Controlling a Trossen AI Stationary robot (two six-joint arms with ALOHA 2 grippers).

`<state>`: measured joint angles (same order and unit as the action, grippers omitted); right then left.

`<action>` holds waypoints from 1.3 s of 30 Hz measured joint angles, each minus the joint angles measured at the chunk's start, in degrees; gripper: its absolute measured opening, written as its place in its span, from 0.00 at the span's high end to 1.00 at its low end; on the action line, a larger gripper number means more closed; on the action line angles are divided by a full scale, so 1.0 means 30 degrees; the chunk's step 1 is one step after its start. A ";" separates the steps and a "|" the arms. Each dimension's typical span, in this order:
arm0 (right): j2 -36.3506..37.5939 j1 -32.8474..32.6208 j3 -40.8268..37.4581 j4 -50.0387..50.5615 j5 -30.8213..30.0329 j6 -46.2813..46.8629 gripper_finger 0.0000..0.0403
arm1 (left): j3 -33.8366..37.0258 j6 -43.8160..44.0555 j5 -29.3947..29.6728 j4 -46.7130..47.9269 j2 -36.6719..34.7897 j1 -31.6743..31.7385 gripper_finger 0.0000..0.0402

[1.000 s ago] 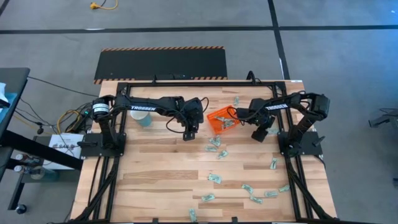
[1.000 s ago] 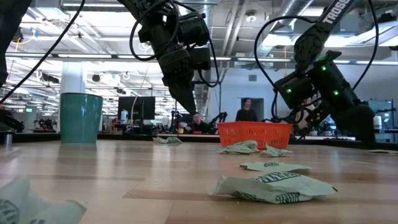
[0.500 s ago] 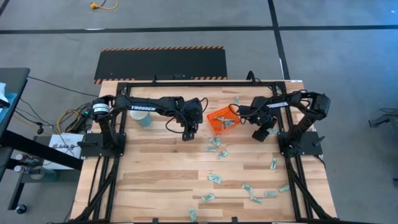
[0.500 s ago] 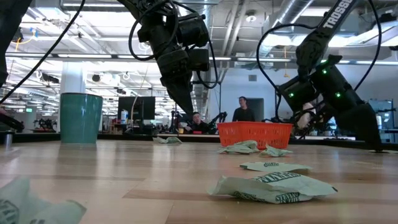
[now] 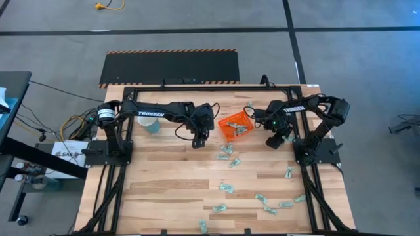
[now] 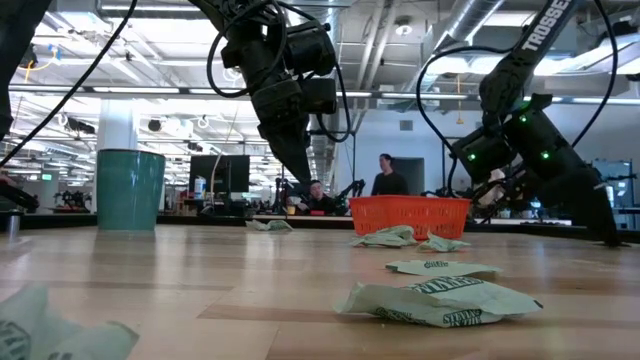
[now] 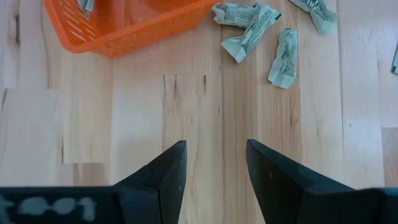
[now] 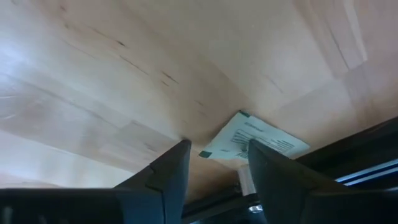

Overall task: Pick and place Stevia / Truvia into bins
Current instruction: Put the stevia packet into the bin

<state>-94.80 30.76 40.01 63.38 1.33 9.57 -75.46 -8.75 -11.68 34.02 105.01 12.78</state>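
The right end effector [image 5: 276,139] is swinging clear of the shallow orange mesh plastic tray [image 5: 231,124], jaws narrowing but still spread and empty, dropping toward a pale green-and-white paper sweetener packet [image 8: 254,139] lying just ahead on the wooden counter [image 5: 170,177]. The left end effector [image 5: 200,139] is hovering spread, beside the tray.

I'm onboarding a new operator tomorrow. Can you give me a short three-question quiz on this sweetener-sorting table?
1. True or false: the shallow orange plastic mesh tray already holds at least one packet.
2. Multiple choice: where does the round teal cup stand? A) by the left arm, B) inside the tray, C) at the table's near edge.
3. Short answer: what lies ahead of the right end effector on the wood?

Key:
1. True; pale paper shows inside it in the high view.
2. A.
3. One flat white and green paper sweetener packet, close to the table's dark frame. The left end effector hangs open, empty, over bare wood.
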 joint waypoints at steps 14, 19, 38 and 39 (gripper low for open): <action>-0.0058 0.0841 0.0104 0.0151 -0.0485 0.0173 0.98 | 0.0000 0.0035 0.0007 -0.0092 0.0000 0.0000 0.61; -0.0066 0.1265 0.0879 -0.0025 -0.0601 0.0176 0.96 | 0.0000 0.0087 0.0007 -0.0204 0.0000 0.0000 0.61; -0.0066 0.4386 0.2958 -0.1400 -0.0316 0.6301 0.98 | 0.0000 0.0196 0.0007 -0.0182 0.0000 0.0000 0.61; -0.0061 0.4379 0.2958 -0.1447 -0.0316 0.5963 0.98 | 0.0000 0.0196 0.0007 -0.0182 -0.0005 0.0000 0.61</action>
<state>-94.99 43.90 48.88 59.04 0.38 27.46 -75.46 -8.16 -11.66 33.47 105.00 12.78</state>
